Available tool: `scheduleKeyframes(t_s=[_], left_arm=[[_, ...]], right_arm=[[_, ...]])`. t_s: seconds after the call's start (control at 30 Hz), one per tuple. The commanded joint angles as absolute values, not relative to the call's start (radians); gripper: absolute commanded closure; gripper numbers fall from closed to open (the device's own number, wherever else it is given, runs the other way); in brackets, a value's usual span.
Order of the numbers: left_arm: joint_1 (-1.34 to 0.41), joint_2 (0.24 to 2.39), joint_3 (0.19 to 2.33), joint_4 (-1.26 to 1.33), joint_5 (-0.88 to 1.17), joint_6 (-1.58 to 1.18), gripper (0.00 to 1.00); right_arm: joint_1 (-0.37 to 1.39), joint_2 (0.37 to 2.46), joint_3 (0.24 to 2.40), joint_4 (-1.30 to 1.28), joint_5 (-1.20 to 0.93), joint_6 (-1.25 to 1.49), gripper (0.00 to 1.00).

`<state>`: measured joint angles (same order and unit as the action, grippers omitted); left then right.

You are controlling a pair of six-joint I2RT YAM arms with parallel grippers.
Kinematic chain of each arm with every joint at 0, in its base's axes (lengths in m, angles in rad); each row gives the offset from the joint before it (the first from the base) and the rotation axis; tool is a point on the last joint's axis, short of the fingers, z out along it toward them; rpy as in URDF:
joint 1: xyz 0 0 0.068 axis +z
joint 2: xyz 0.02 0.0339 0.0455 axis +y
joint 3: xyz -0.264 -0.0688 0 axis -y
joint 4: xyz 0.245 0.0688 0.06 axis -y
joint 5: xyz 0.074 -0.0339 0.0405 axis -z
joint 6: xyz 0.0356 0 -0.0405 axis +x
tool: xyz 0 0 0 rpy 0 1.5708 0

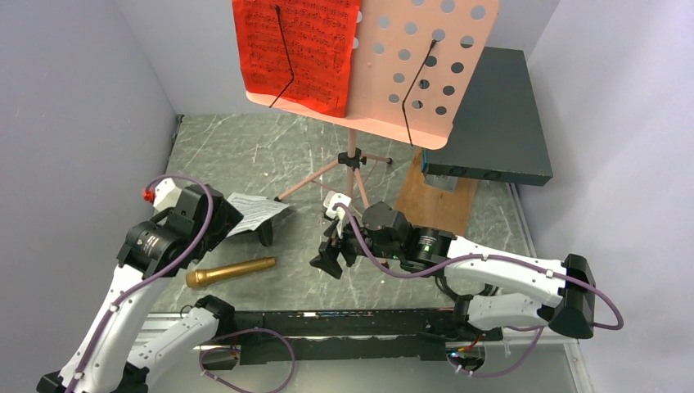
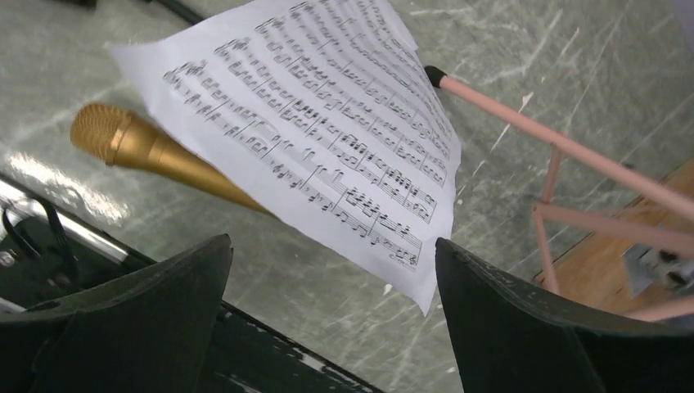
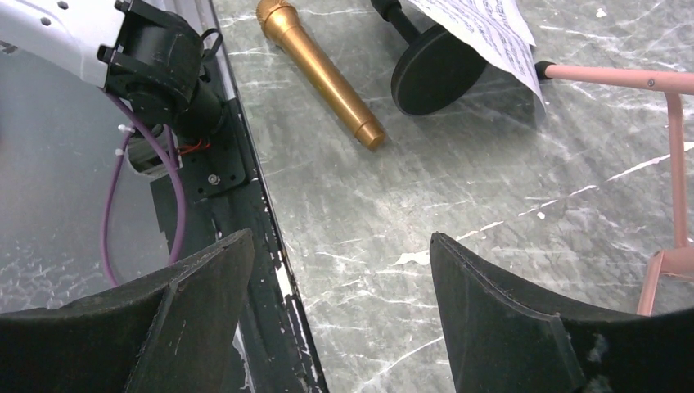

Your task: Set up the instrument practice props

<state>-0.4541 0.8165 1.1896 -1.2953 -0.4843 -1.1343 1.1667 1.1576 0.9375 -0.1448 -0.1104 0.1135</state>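
Observation:
The pink perforated music stand (image 1: pixel 413 78) stands at the back on tripod legs (image 1: pixel 327 172), with a red music sheet (image 1: pixel 299 53) on its left half. A white music sheet (image 2: pixel 327 139) rests tilted on the small black mic stand (image 3: pixel 438 74), its corner just beyond my left gripper (image 2: pixel 334 246), which is open and holds nothing. The gold microphone (image 1: pixel 231 271) lies flat on the table in front of the sheet. My right gripper (image 3: pixel 342 239) hovers open over bare table near the front rail, right of the microphone (image 3: pixel 323 74).
A dark teal box (image 1: pixel 491 123) sits on a wooden board (image 1: pixel 434 205) at the back right. A black rail (image 1: pixel 344 323) runs along the near edge between the arm bases. A pink tripod leg (image 3: pixel 622 78) reaches toward the mic stand.

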Motion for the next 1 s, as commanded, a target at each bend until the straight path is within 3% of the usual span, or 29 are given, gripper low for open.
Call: scheduleKeyframes(t_s=[0.0, 0.37, 0.53, 0.77, 0.83, 0.97], left_arm=[[-0.456, 0.769, 1.179, -1.431, -0.484, -1.443, 0.01], [-0.456, 0.616, 1.089, -1.411, -0.397, -1.822, 0.01], [-0.456, 0.609, 0.999, -1.273, -0.377, -1.879, 0.01], [-0.456, 0.571, 0.791, -0.981, -0.456, -1.932, 0.11], [-0.456, 0.577, 0.750, -0.928, -0.485, -1.940, 0.17], [-0.454, 0.610, 0.738, -0.896, -0.500, -1.873, 0.46]], right_arm=[[1.170, 1.130, 0.941, -0.089, -0.110, 0.097, 0.18], [1.170, 1.130, 0.952, -0.103, -0.136, 0.066, 0.18], [1.170, 1.099, 0.940, -0.112, -0.134, 0.086, 0.19], [1.169, 1.056, 0.917, -0.115, -0.114, 0.117, 0.19], [1.171, 1.056, 0.923, -0.130, -0.111, 0.122, 0.19], [1.171, 1.048, 0.911, -0.128, -0.106, 0.123, 0.19]])
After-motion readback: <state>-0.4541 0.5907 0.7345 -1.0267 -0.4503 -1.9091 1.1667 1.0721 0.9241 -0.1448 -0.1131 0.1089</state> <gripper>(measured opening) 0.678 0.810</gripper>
